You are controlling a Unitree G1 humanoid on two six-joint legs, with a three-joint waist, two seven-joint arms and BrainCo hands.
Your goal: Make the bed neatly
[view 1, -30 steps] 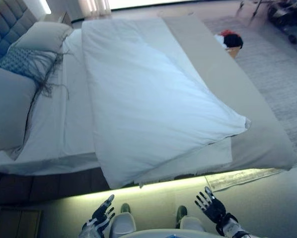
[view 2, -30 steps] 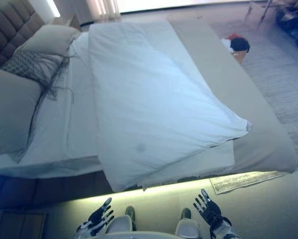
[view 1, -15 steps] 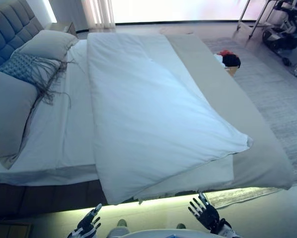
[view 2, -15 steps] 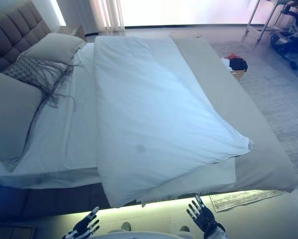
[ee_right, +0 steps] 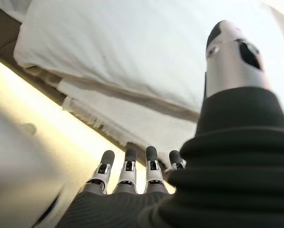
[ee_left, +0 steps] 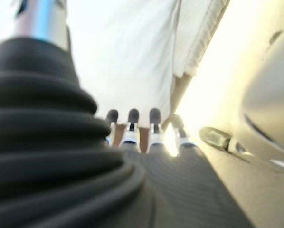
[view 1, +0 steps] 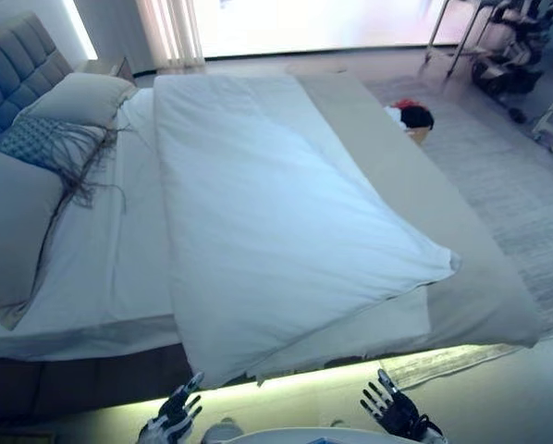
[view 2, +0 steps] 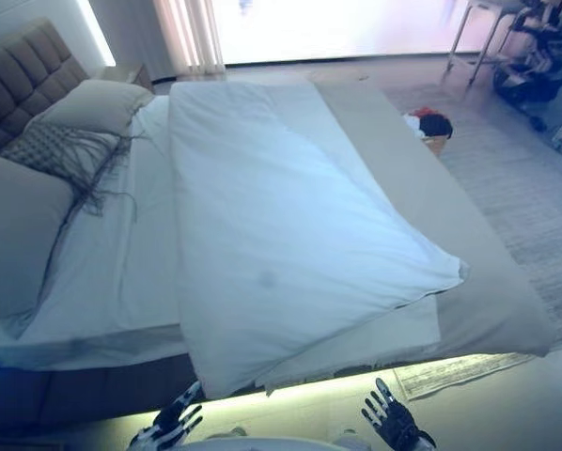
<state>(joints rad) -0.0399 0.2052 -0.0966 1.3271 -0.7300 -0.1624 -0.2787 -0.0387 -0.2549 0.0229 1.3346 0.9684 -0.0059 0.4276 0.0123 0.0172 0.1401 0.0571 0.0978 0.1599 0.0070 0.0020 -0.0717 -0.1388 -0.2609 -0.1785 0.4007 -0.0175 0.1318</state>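
Bedroom floor runs along the near side of the bed, lit strip under the frame. Left eye view: white duvet lies skewed across the mattress, near edge hanging over the bed's side, one corner pointing toward the foot over a beige runner. Pillows and a fringed cushion sit at the headboard end; a basket w/ red and dark clothes stands on the rug beyond. Left robot hand and right robot hand hover low, fingers spread, holding nothing, apart from the duvet. Vs 0.5 s ago: whole scene shifted w/ the camera; both robot hands look much as before, duvet unchanged.

Right eye view: same layout.

Left wrist view: fingers straight, duvet edge beyond them, no contact.

Right wrist view: fingers straight, duvet edge and fringed runner edge past them, untouched.
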